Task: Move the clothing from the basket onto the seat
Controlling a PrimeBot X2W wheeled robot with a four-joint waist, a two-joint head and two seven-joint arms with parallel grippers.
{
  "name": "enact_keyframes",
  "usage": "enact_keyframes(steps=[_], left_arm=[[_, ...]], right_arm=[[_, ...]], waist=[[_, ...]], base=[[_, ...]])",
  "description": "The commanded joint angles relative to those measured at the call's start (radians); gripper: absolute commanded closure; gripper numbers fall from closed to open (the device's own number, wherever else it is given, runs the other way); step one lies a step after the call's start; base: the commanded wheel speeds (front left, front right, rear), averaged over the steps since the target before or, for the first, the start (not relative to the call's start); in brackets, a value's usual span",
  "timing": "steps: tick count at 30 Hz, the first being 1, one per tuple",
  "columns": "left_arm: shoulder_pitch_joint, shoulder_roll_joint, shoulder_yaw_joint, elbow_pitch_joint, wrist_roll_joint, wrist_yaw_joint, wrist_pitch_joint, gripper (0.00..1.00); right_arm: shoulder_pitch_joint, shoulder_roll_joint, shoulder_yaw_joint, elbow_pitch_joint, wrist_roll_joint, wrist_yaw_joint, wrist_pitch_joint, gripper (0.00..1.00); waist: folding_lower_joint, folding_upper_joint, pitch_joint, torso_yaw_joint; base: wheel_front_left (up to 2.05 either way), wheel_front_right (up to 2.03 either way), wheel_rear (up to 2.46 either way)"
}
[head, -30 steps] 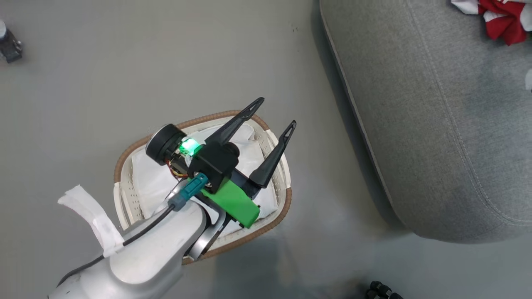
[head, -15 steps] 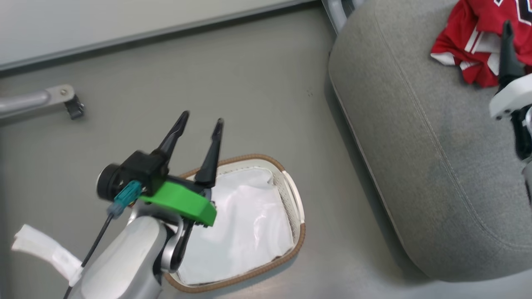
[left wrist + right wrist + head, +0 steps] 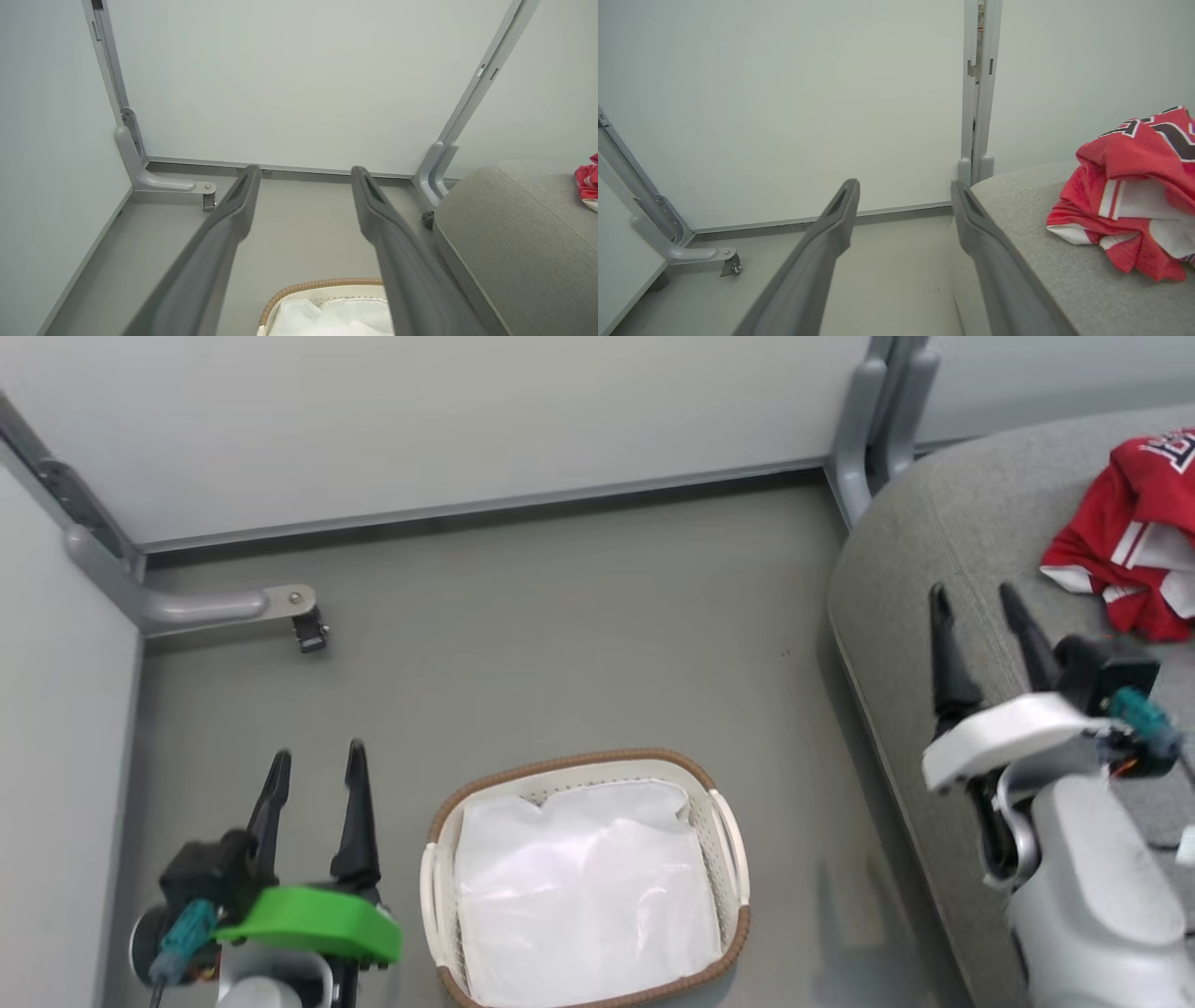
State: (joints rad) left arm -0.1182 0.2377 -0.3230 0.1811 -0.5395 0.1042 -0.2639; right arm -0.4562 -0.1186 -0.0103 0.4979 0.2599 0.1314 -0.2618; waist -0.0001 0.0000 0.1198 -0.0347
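Note:
The red clothing (image 3: pixel 1137 537) with white stripes and block letters lies bunched on the grey seat (image 3: pixel 943 560) at the right. It shows large in the right wrist view (image 3: pixel 1129 196) and as a sliver in the left wrist view (image 3: pixel 588 179). The white basket (image 3: pixel 434 868) with its brown rim stands on the floor at bottom centre, holding only a plain white cloth (image 3: pixel 583 887). My left gripper (image 3: pixel 316 765) is open over the floor left of the basket. My right gripper (image 3: pixel 976 597) is open above the seat's left edge, short of the clothing.
Pale wall panels close the back and left. A grey frame foot with a small caster (image 3: pixel 308 633) sticks out on the floor at back left. A grey upright post (image 3: pixel 873 420) stands at the seat's far corner.
The head camera has tilted up, bringing the walls into view. My left gripper has left the basket and now sits to its left. My right gripper has drawn back from the clothing, empty.

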Motion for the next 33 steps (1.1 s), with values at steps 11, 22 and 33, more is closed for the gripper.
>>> enact_keyframes(steps=[11, 22, 33], left_arm=[[0.168, -0.086, 0.167, -0.032, 0.084, -0.044, -0.001, 0.0], [0.26, -0.131, 0.243, -0.003, 0.146, -0.075, -0.001, 0.0], [0.256, -0.162, 0.246, 0.033, 0.193, -0.118, -0.001, 0.0]], right_arm=[[0.273, 0.066, 0.025, -0.176, -0.022, -0.001, -0.005, 0.0], [0.395, 0.066, 0.09, -0.25, -0.026, -0.001, -0.005, 0.0], [0.422, 0.066, 0.103, -0.234, -0.003, -0.001, -0.005, 0.0]], waist=[[0.0001, 0.0, -0.081, 0.07], [0.0001, 0.0, -0.115, 0.065], [0.0001, 0.0, -0.12, 0.054]], base=[[0.0, 0.0, 0.0], [0.0, 0.0, 0.0], [0.0, 0.0, 0.0]])
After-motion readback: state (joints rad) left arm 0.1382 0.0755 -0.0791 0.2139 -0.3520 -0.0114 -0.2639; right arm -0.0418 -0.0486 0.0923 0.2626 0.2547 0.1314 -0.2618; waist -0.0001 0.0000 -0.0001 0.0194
